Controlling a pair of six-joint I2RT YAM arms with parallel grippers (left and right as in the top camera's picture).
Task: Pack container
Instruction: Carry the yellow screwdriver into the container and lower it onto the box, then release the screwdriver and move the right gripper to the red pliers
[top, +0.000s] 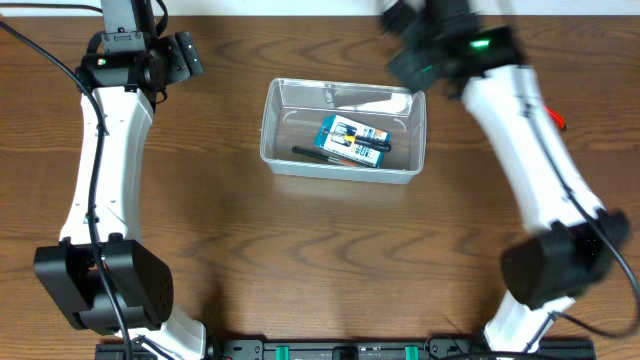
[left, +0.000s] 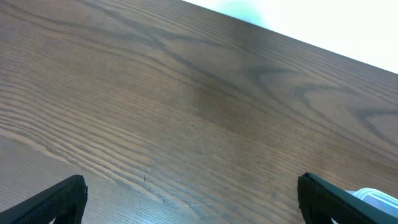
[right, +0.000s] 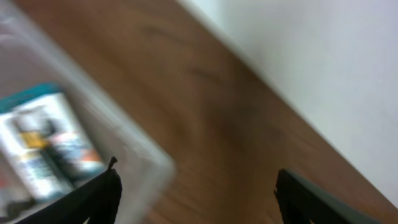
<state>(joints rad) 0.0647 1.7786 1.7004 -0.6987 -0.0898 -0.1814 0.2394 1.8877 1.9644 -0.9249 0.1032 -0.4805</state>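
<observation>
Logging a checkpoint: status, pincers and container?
Left pincer open, right pincer open, both empty. Container holds blue-and-white box, black pen.

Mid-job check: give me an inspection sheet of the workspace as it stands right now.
Surface: brown wood-grain table.
Job's things: clear container mid-table, holding a blue-and-white box and a black pen.
Clutter: a small red item at the far right, just past the right arm.
Grippers: left claw open over bare table, far left; right claw open, empty, near the container's far right corner.
Cables: black cables run along the left arm.
Surroundings: pale wall beyond the table's far edge.
</observation>
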